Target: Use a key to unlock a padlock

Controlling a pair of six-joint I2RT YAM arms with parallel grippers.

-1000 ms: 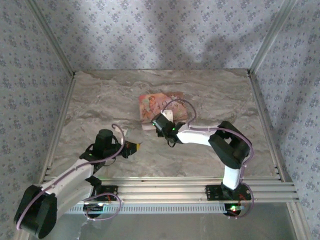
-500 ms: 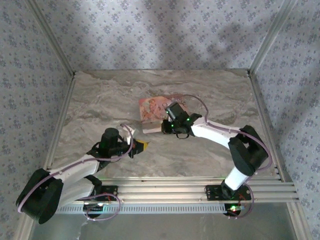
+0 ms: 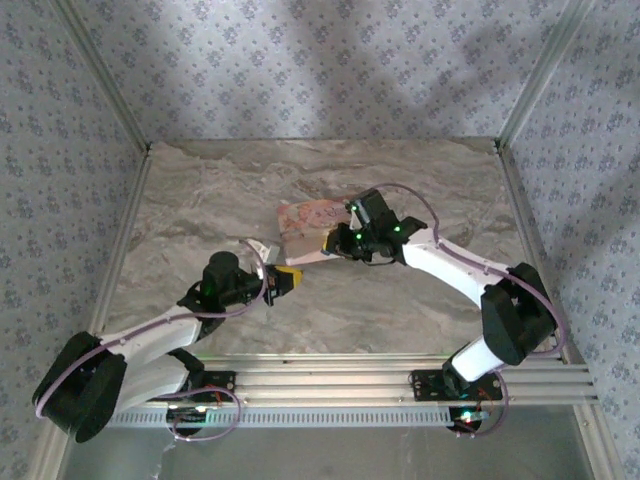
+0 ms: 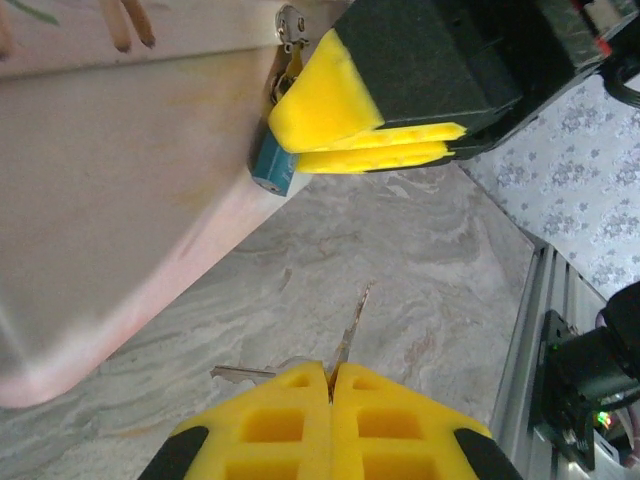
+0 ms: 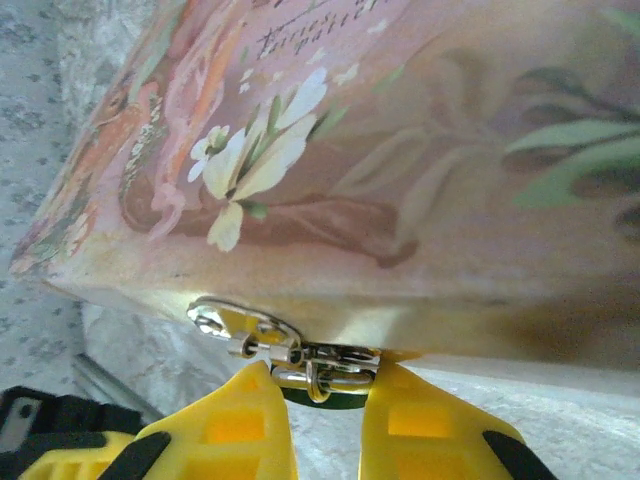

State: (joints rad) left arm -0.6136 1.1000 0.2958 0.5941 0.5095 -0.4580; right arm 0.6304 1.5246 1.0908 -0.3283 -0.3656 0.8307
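Centrally on the counter, the pink box was located. The padlock was hung from the clasp at the box's 5 o'clock edge and was clamped between the jaws of the right gripper. At 7 o'clock of the box, the left gripper was positioned, jaws pressed together on the key, its tip pointed at the padlock without contact.

Key near padlock at box edge
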